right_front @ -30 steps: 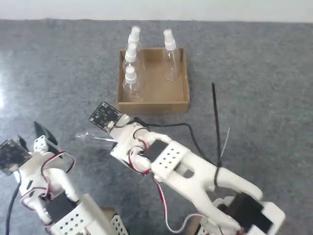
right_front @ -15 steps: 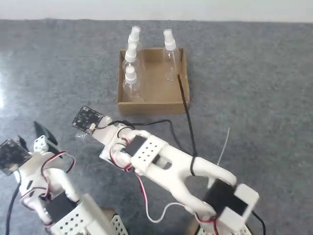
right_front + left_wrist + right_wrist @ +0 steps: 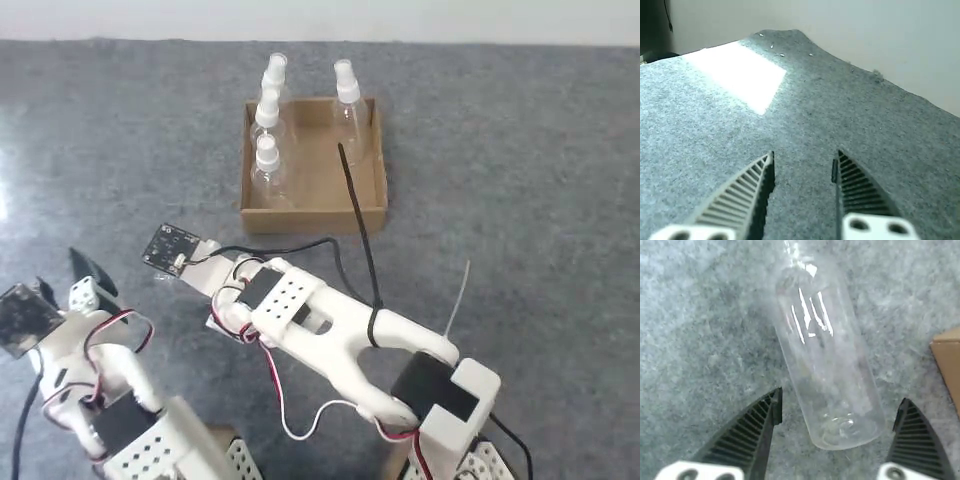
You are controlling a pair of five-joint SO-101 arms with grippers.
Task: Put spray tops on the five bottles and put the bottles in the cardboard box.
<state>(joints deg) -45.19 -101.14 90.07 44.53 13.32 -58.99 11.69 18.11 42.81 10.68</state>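
A clear plastic bottle lies on its side on the grey felt, base toward the camera, its neck end cut off by the frame edge. My right gripper is open, with one finger on each side of the bottle's base and not touching it. In the high view the right arm's wrist hovers in front of the cardboard box, to its left. Several bottles with white spray tops stand in the box. My left gripper is open over bare felt at the near left.
A corner of the box shows beside the lying bottle. A black cable from the right arm rises across the box's front right. A thin white tie sticks up to the right. Grey felt covers the whole table.
The right arm has swung left across the table and now covers the lying bottle; its black cable has swept left over the box. The left arm has not moved.
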